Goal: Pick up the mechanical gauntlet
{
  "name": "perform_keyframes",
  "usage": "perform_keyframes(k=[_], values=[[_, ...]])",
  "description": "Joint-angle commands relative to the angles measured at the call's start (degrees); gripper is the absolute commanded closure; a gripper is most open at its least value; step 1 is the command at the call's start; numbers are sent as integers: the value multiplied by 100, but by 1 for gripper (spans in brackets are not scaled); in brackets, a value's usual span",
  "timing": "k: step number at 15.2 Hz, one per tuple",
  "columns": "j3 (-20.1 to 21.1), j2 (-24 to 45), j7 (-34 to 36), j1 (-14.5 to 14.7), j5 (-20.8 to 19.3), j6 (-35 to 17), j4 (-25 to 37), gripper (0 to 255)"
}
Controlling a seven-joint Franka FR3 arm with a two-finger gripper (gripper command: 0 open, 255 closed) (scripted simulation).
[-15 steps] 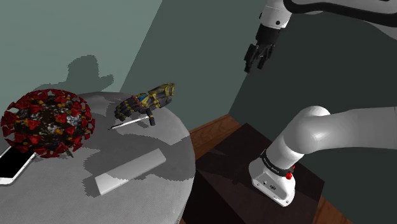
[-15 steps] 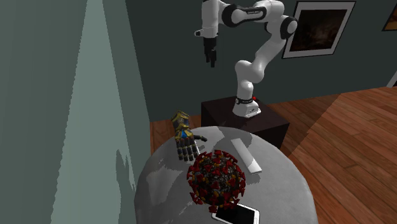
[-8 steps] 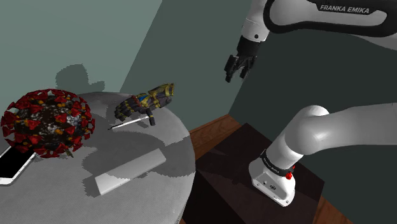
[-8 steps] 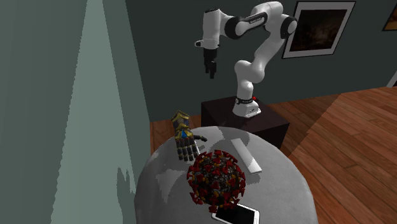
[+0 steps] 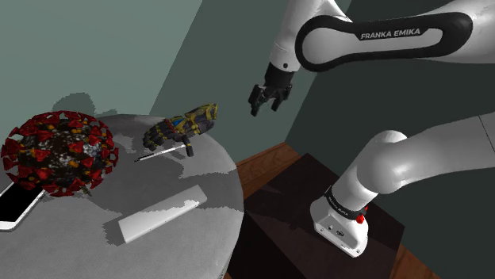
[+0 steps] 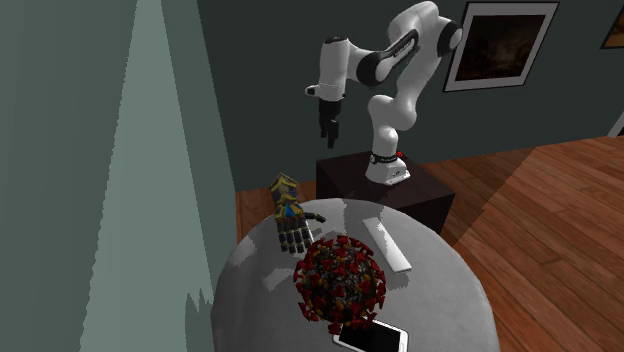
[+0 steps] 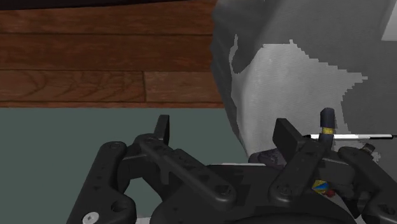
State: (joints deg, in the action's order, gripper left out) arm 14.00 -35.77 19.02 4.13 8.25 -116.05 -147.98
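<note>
Dark-grey gauntlet (image 5: 178, 128), gold-and-blue cuff (image 5: 207, 112), lies near table (image 5: 216, 171) rim; jaws apart, empty, well clear.

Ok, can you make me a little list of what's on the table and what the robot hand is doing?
gripper: open, in the air, touching nothing
gauntlet: lying near the table's edge, not held
table: round, grey
also on table: spiky red ball, phone, white bar
</note>
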Motion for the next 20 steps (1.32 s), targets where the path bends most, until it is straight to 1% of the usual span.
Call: perform_keyframes(k=[1,6,8,10,13,16,18,19,20], values=[[254,341,268,53,83,-425,46,0],[823,1249,898,47,45,-1390,265,0],[1056,1653,1198,3,-77,-1748,412,0],[1289,2078,1542,-63,-282,-2080,592,0],[1619,2754,2168,-183,-784,-2513,926,0],[1861,3480,2944,-255,-1541,-2833,1342,0],[1905,3981,3511,-199,-2144,-2964,1671,0],[1884,4155,3706,-144,-2356,-2994,1797,0],[1856,4216,3766,-122,-2434,-3058,1778,0]])
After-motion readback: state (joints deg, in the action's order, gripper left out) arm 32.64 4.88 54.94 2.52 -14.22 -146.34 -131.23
